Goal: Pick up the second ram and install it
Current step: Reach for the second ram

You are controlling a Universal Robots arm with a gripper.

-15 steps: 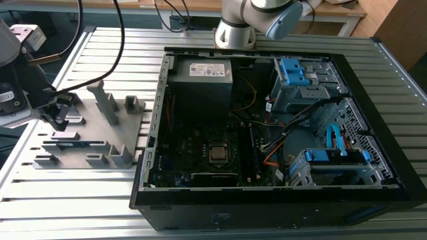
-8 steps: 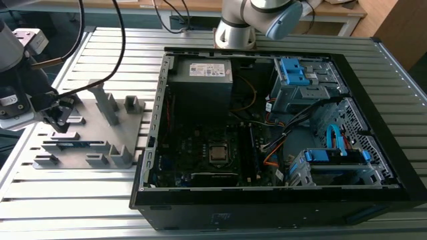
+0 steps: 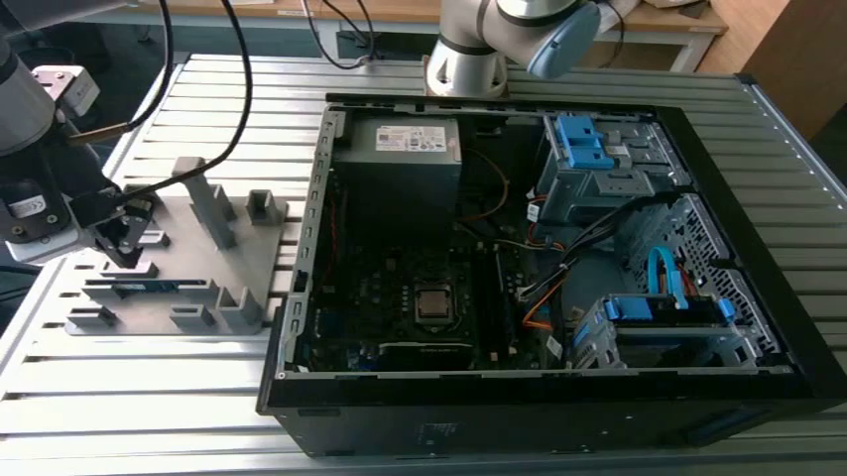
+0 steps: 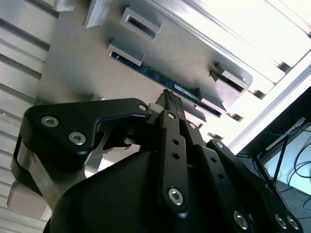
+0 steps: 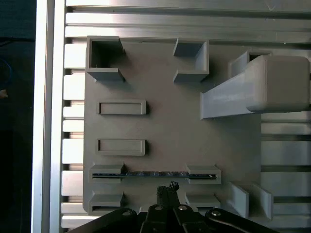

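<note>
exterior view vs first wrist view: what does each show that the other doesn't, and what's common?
Exterior view: the open computer case with its motherboard, and a robot arm's base past its far edge. First wrist view: a straight-down look at the memory stick standing on edge between two end blocks, with the gripper close to its middle. Both: the grey fixture plate, the stick and the gripper, on the slatted table.

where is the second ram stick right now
The ram stick sits on edge in the grey holder tray, on the exterior view's left of the open computer case. The end effector is close beside it.
</note>
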